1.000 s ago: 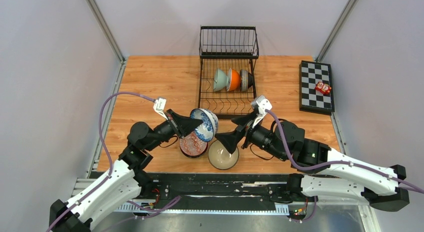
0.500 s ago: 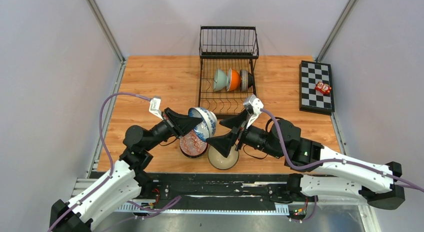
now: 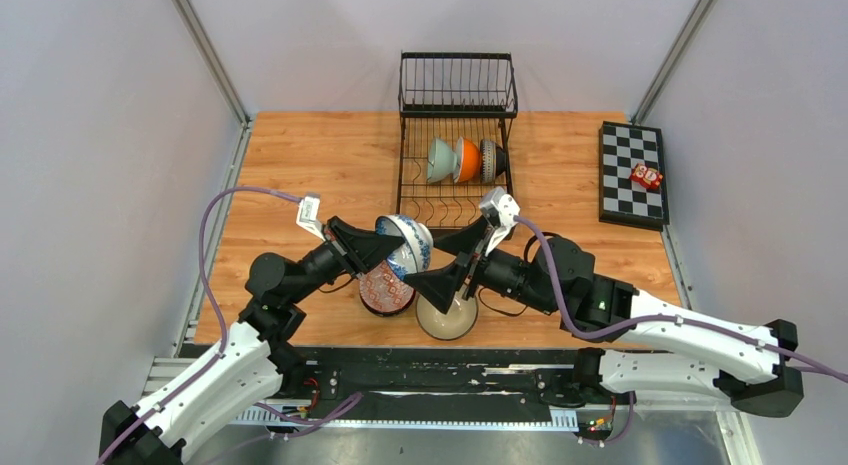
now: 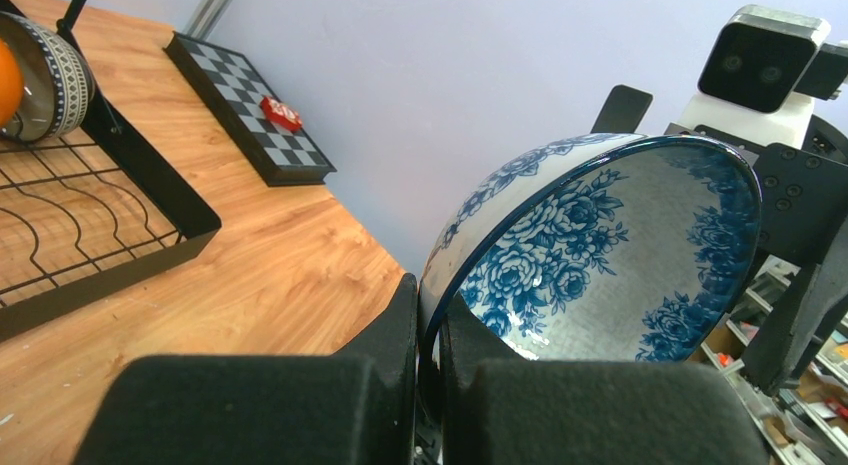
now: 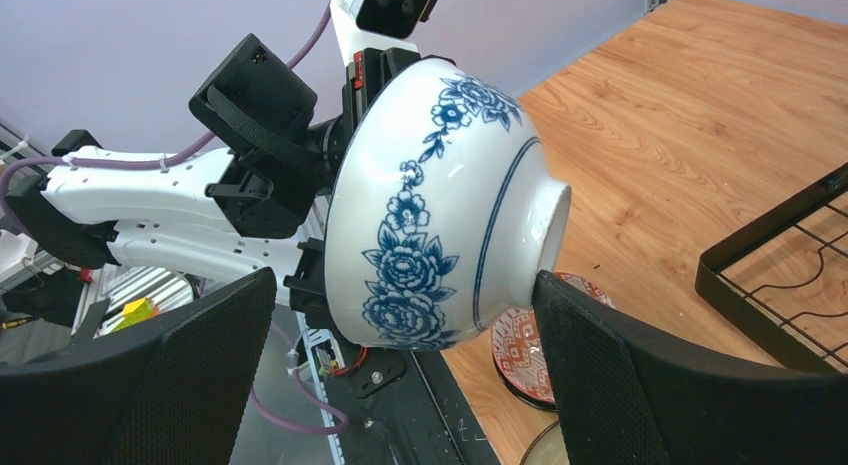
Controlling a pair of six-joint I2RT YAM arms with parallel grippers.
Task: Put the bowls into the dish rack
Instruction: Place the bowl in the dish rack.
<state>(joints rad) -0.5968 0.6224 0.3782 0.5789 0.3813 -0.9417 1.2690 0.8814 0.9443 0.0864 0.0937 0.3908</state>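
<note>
Pinching the rim of the blue-and-white bowl point(image 4: 600, 255), my left claw point(image 4: 428, 385) holds it tilted above the table point(image 3: 300, 155), over the red-patterned bowl point(image 3: 385, 290). The right wrist view shows my right claw point(image 5: 405, 277) gaping wide, one finger either side of it. Overhead, three bowls point(image 3: 462, 160) stand in the rack point(image 3: 455, 85).

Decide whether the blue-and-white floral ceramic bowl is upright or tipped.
Tipped: the left tool pinches the blue-and-white floral ceramic bowl by its rim, and its opening faces sideways, not up.
</note>
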